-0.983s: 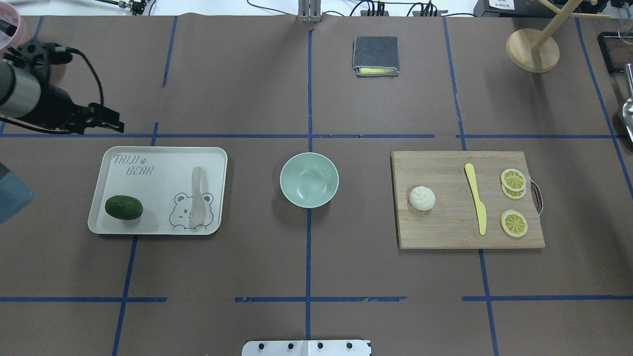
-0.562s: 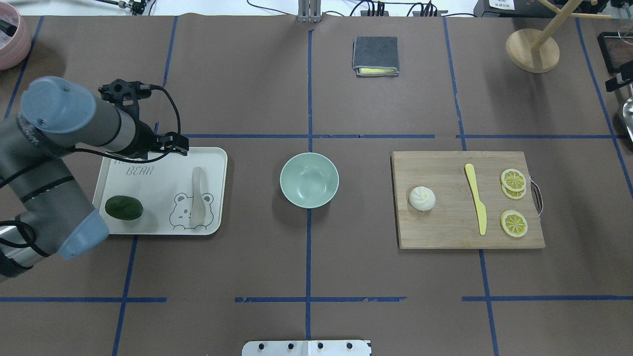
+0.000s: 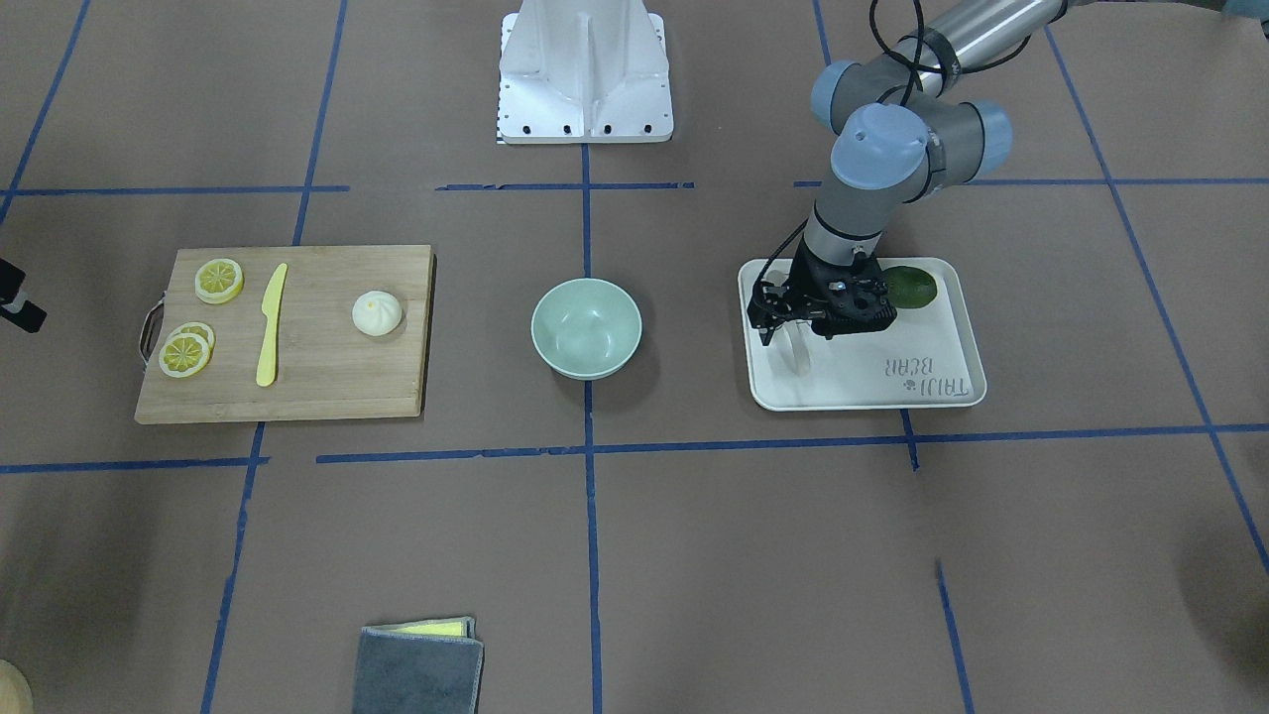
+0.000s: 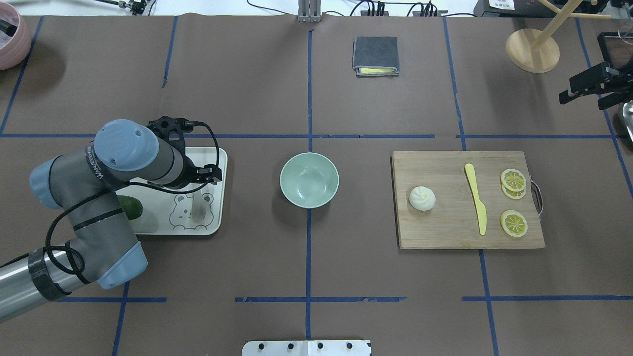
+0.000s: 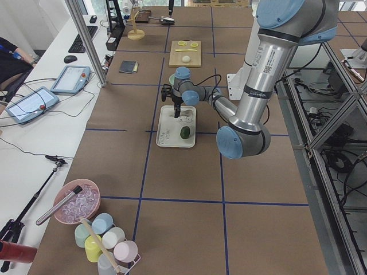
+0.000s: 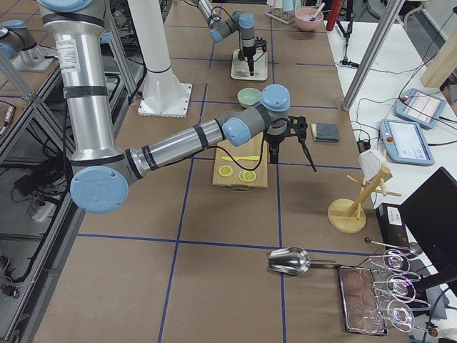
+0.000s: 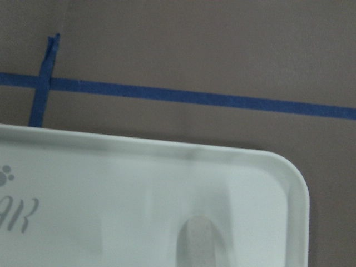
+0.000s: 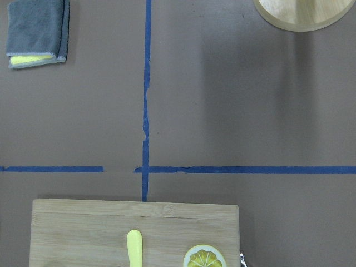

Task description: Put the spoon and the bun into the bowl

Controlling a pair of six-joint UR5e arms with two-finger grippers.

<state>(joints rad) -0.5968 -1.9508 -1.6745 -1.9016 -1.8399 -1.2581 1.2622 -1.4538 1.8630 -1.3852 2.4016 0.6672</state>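
The pale spoon [image 4: 199, 208] lies on the white bear-print tray [image 4: 217, 225], which also shows in the front view [image 3: 863, 397]. My left gripper [image 4: 203, 180] points down just above the spoon's handle [image 3: 798, 359] and looks open and empty. The left wrist view shows the tray corner [image 7: 111, 183] and one spoon end [image 7: 199, 242]. The mint-green bowl [image 4: 309, 179] stands empty in the middle. The white bun [image 4: 422, 198] sits on the wooden board [image 4: 445, 227]. My right gripper [image 4: 586, 95] is open and empty, high at the far right, well away from the bun.
A dark green fruit [image 3: 912, 288] lies on the tray beside the left wrist. A yellow knife [image 4: 475, 198] and lemon slices [image 4: 513, 179] lie on the board. A grey cloth [image 4: 375, 55], a wooden stand [image 4: 532, 49] and a metal scoop [image 4: 628, 113] sit at the back.
My left arm has swung in from the far left edge to above the tray, over the spoon. My right gripper has come into view at the right edge.
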